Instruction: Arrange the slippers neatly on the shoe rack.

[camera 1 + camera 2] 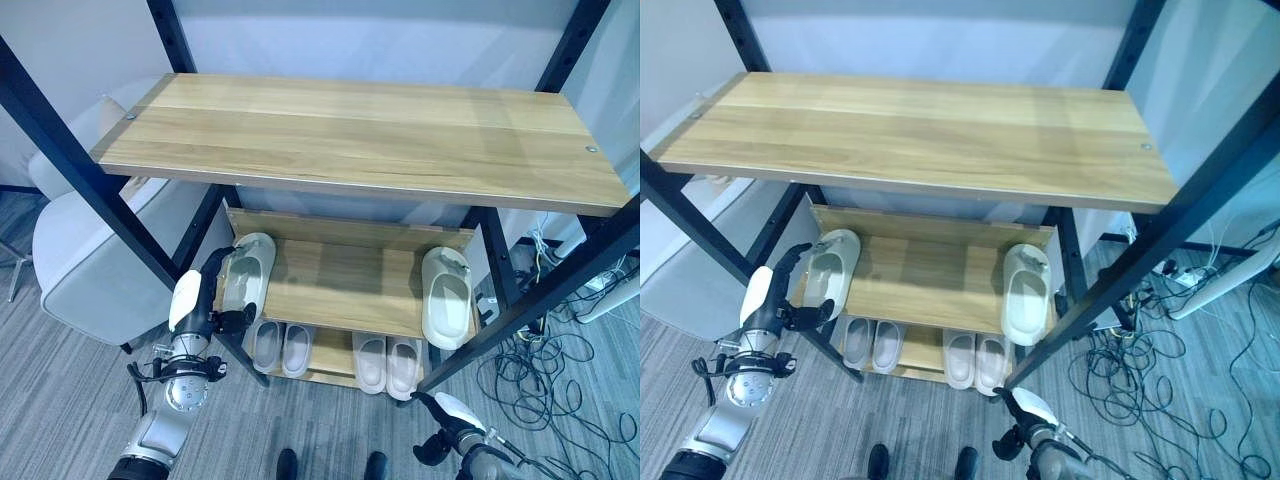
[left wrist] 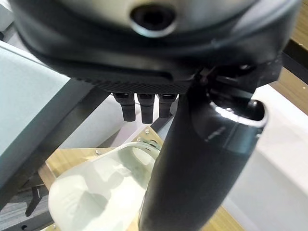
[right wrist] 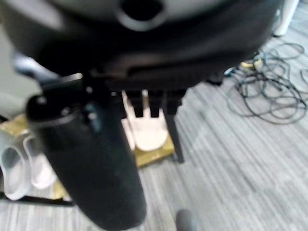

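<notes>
Rack: the shoe rack (image 1: 350, 135) has a black metal frame and three wooden shelves: a wide top shelf with nothing on it, a middle shelf (image 1: 345, 285) and a bottom shelf (image 1: 330, 360) close to the floor.
Left slipper: a pale green slipper (image 1: 248, 268) lies at the left end of the middle shelf, toe pointing far, its left edge close to the shelf edge.
Right slipper: its match (image 1: 445, 296) lies at the right end of the same shelf, well apart from the first, toe also pointing far.
Bottom shelf: two more pairs down here, a greyish pair (image 1: 281, 347) on the left and a cream pair (image 1: 387, 364) on the right (each pair sits side by side, touching or nearly so).
Left hand: the left hand (image 1: 210, 305) is up at the near left corner of the middle shelf, just beside the left slipper, fingers (image 2: 142, 107) straight and loose, thumb out, nothing gripped; the wrist view shows the slipper just past the fingertips and I can't tell if they touch it.
Right hand: the right hand (image 1: 445, 432) hangs low near the carpeted floor (image 1: 330, 430), near and right of the rack, fingers relaxed and holding nothing.
Around: a grey chair (image 1: 90, 250) stands left of the rack, and loose cables (image 1: 540, 375) lie on the floor to the right.
</notes>
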Controlling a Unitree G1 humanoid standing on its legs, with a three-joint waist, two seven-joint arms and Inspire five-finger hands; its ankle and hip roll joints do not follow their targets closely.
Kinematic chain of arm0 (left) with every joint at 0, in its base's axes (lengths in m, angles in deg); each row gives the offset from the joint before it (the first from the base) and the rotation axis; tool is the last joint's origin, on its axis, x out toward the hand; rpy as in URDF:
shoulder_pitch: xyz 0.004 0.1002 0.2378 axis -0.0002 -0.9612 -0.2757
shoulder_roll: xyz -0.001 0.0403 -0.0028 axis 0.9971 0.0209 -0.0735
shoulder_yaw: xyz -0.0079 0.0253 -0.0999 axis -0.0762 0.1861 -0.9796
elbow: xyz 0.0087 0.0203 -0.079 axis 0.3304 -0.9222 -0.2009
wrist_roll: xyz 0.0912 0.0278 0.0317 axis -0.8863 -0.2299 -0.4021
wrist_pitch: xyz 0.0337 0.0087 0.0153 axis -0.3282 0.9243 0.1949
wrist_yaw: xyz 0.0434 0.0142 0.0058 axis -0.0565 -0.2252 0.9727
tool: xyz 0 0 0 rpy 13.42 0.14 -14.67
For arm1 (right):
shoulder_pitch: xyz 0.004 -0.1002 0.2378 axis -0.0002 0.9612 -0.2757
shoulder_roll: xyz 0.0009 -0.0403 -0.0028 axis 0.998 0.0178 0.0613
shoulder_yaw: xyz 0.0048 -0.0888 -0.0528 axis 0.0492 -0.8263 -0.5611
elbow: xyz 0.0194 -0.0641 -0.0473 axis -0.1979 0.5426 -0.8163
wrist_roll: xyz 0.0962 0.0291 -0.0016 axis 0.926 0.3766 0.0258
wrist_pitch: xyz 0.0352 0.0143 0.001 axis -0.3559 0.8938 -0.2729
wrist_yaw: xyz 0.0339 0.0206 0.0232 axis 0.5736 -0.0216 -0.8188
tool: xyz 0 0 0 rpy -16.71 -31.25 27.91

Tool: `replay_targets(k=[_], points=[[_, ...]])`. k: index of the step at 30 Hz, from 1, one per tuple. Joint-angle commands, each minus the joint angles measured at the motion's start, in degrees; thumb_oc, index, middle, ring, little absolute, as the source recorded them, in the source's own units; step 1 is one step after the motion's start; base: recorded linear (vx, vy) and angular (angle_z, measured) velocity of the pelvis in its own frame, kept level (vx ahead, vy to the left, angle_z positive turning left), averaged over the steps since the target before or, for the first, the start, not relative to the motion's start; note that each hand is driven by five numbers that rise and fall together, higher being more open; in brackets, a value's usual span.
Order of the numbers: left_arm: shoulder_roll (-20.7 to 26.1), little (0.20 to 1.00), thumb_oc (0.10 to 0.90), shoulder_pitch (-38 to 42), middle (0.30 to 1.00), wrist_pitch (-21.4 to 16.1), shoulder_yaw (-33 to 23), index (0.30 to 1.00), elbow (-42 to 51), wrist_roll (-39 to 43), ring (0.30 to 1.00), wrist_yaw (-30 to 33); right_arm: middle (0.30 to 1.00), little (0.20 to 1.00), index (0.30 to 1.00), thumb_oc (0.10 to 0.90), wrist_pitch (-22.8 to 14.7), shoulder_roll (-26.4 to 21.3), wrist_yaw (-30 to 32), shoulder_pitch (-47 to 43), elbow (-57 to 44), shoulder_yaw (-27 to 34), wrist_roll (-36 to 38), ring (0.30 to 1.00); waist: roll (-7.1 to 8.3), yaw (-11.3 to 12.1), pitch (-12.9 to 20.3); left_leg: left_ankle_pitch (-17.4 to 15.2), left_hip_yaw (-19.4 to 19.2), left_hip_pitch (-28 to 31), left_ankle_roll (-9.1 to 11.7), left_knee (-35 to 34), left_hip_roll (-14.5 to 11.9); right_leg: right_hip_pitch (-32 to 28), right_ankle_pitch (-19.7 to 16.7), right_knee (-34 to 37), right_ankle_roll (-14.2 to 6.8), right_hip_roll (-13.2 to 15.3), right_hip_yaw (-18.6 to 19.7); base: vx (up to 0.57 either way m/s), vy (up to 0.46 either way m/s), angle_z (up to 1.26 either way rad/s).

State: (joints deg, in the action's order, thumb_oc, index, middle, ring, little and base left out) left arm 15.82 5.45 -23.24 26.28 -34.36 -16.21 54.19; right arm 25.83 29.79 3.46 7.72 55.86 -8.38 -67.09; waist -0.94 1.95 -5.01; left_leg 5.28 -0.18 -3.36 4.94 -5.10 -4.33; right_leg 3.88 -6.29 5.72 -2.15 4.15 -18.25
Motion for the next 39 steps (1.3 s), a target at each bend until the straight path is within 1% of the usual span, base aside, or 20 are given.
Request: replay_targets(k=[1,8,12,17,23,28,32,39], points=[[5.84,0.900,0.800,17.10,0.900,-1.76,-1.17,0.900,-4.65,-1.28,0.900,4.94,0.900,0.900,0.900,0.800,-1.81,-2.10,1.57,-1.89,-4.61,-1.37,-0.36,0.900,1.47,-1.68,1.69,-3.02,-1.60,-3.57,2.21,0.10,-0.29,-1.07,6.73,-0.72,-5.63,3.49,1.50,-0.02,0.008,-0.07],[5.62,0.900,0.800,19.87,0.900,-1.71,-0.18,0.900,-5.74,-0.39,0.900,5.48,0.900,0.900,0.900,0.800,-1.43,-2.04,1.80,-2.37,-4.63,-1.53,-0.13,0.900,1.28,-2.34,1.60,-2.43,-1.93,-5.42,2.04,0.10,-0.15,1.25,6.04,-0.72,-5.53,3.72,2.16,-0.01,0.003,-0.04],[5.19,0.900,0.800,20.05,0.900,-2.02,-0.06,0.900,-5.34,0.41,0.900,5.36,0.900,0.900,0.900,0.800,-1.22,-2.13,1.88,-2.81,-4.51,-1.53,-0.04,0.900,1.11,-2.44,1.60,-2.16,-2.16,-6.34,1.95,0.10,-0.06,2.41,5.64,-0.72,-5.43,3.83,2.67,-0.01,0.000,-0.01],[4.17,0.900,0.800,18.90,0.900,-2.71,-0.06,0.900,-4.24,1.97,0.900,4.54,0.900,0.900,0.900,0.800,-0.82,-2.19,1.77,-3.17,-4.62,-1.53,-0.02,0.900,0.96,-2.36,1.28,-1.78,-2.49,-7.03,1.94,0.10,0.03,3.25,5.42,-0.72,-5.15,3.85,2.96,0.00,0.000,0.00],[2.55,0.900,0.800,16.77,0.900,-3.57,-0.20,0.900,-1.85,4.07,0.900,3.40,0.900,0.900,0.900,0.800,-0.51,-2.01,2.03,-3.73,-4.55,-1.45,-0.13,0.900,0.35,-2.13,0.76,-1.38,-2.70,-7.45,2.06,0.10,-0.14,3.69,5.41,-0.72,-4.89,3.79,3.05,0.00,-0.005,-0.03],[1.95,0.900,0.800,15.04,0.900,-3.69,-0.06,0.900,-0.68,3.39,0.900,2.86,0.900,0.900,0.900,0.800,-0.60,-1.95,2.36,-3.70,-4.56,-1.03,-0.21,0.900,0.06,-2.07,0.56,-1.30,-2.95,-7.03,2.11,0.10,-0.37,3.36,5.67,-0.72,-4.78,3.54,3.26,0.00,-0.004,-0.01],[2.60,0.900,0.800,15.82,0.900,-3.19,0.12,0.900,-1.66,1.52,0.900,3.63,0.900,0.900,0.900,0.800,-0.92,-2.06,2.76,-3.62,-4.75,-1.06,-0.43,0.900,-0.01,-2.26,0.62,-1.47,-3.13,-6.67,2.14,0.10,-0.57,3.10,5.83,-0.72,-4.81,3.40,3.25,0.00,0.000,0.00],[6.93,0.900,0.800,18.79,0.900,-1.47,0.02,0.900,-4.46,-4.20,0.900,5.45,0.900,0.900,0.900,0.800,-1.61,-2.66,2.99,-3.37,-4.75,-0.98,-0.44,0.900,0.33,-2.52,0.76,-1.81,-3.25,-6.46,2.05,0.10,-0.79,3.13,5.75,-0.72,-5.04,3.25,3.40,0.00,0.000,0.00]])
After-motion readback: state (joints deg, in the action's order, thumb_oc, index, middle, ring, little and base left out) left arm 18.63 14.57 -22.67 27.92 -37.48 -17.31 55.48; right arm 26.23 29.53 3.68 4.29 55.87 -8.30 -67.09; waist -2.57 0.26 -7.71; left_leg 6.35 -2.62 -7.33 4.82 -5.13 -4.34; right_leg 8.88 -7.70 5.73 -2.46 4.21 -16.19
